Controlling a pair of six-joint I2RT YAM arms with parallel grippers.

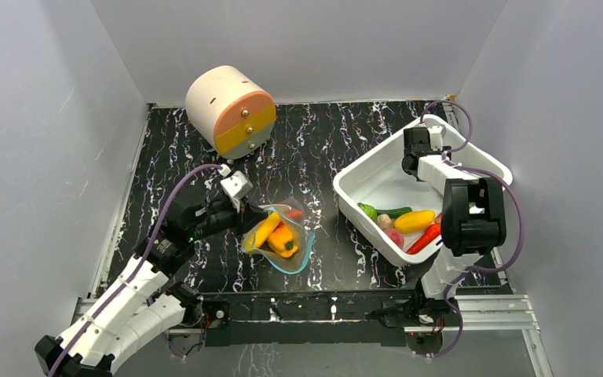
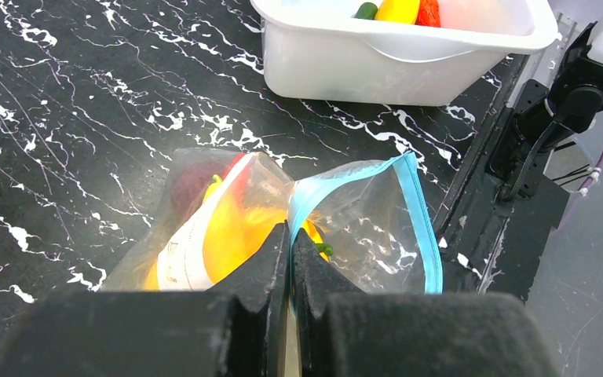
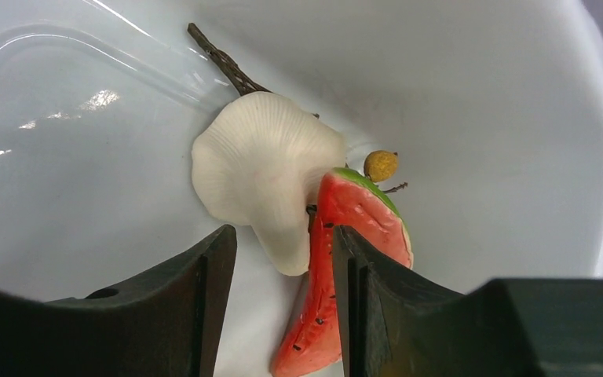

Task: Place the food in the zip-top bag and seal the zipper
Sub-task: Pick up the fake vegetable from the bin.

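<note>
**Item record: zip-top bag held at the mouth; tub contents under selection**

- Left gripper point(image 2: 290, 236): jaws closed flat on the mouth edge of the zip-top bag point(image 2: 361, 212), which is held up over the black marbled table point(image 1: 322, 141) in front of the arm bases.
- Zipper point(image 2: 426, 228): teal-blue strip, seen unsealed, with the mouth gaping.
- Bag contents: yellow banana point(image 1: 265, 229), orange-yellow pepper point(image 1: 283, 240) and a red piece point(image 2: 235, 166). A white label point(image 2: 184, 255) is carried on the bag wall.
- Right gripper point(image 3: 283, 236): lowered into the far end of the white tub point(image 1: 361, 169), jaws apart. A white mushroom piece point(image 3: 263, 177) and a watermelon slice point(image 3: 353, 212) are framed between them; whether either is touched cannot be told.
- Near end of tub: green cucumber point(image 1: 389, 212), yellow piece point(image 1: 414, 221) and red chili point(image 1: 425, 238).
</note>
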